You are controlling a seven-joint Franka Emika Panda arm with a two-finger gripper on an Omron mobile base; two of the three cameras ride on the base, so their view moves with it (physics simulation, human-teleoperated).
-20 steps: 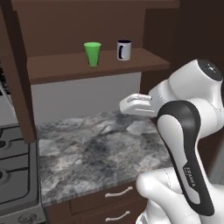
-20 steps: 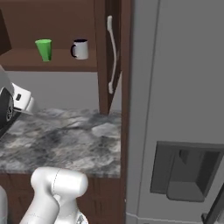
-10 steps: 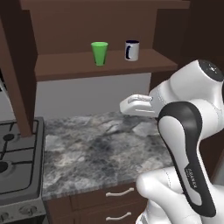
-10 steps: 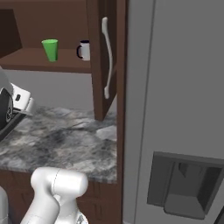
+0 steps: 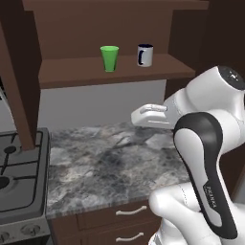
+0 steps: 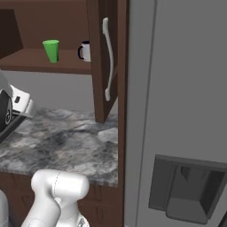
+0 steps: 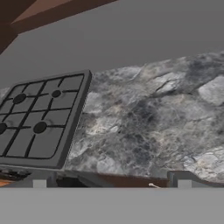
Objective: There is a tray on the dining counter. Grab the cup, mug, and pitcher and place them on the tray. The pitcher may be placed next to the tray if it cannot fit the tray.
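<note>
1. The dark brown wooden shelf (image 5: 115, 72) carries both targets, well above the folded white arm; a hasty reach risks striking its front edge.
2. The bright green tapered plastic cup (image 5: 109, 58) stands upright mid-shelf, contents unseen.
3. The small white mug (image 5: 145, 55), navy-lined, sits just right of the cup; a sweep could topple either.
4. The two-finger gripper (image 7: 112, 183) hangs spread wide, empty, below the shelf.

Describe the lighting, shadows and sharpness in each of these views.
Left base view: flat, even light; the cup and mug stand sharp on the shelf, with the recess behind them dim. Right base view: the fridge looks uniformly grey and glare-free; the cabinet door casts no visible shadow on the worktop beneath. Hand view: soft overall; the stove grates are slightly blurred.
</note>
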